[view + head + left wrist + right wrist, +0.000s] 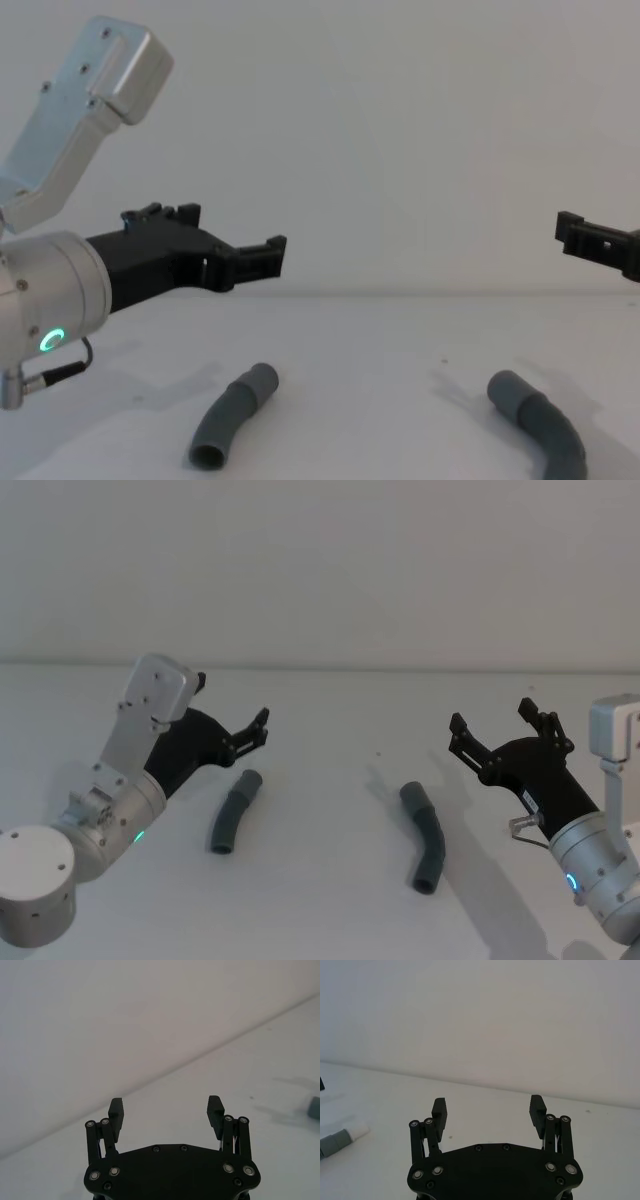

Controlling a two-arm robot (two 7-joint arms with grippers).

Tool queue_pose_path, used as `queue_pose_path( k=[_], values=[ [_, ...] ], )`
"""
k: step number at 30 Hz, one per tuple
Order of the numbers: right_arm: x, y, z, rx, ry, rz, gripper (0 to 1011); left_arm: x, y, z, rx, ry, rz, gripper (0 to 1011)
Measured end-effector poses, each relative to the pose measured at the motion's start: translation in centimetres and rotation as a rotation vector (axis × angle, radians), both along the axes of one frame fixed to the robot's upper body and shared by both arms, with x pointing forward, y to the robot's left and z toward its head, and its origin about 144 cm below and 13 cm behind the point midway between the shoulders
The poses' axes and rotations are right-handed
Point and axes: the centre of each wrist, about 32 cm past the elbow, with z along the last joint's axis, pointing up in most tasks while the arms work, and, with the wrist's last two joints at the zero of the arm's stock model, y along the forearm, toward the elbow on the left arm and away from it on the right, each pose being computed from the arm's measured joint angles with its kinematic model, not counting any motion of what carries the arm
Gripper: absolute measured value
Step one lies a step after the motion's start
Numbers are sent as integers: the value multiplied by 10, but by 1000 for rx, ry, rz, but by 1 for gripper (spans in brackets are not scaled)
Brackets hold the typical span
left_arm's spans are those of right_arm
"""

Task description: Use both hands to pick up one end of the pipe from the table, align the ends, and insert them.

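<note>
The left pipe piece [235, 813] lay flat on the desk [320, 910], just under and ahead of the left hand [262, 728]; the right pipe piece [425, 835] lay below and inward of the right hand [493, 718]; both hands hovered off the desk, spread wide, holding nothing. An off-centre pinch on a curved body could roll it; a twisted piece would likely bring the ends together crooked, and they might jam.
</note>
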Motion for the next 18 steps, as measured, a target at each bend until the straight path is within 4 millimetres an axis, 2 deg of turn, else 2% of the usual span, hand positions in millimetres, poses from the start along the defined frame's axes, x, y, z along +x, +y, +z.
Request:
queue_pose_path(
  k=[18],
  values=[
    [0,0,0,0,0,0,1000,-15,4,10,28,183,-47,1001]
  ],
)
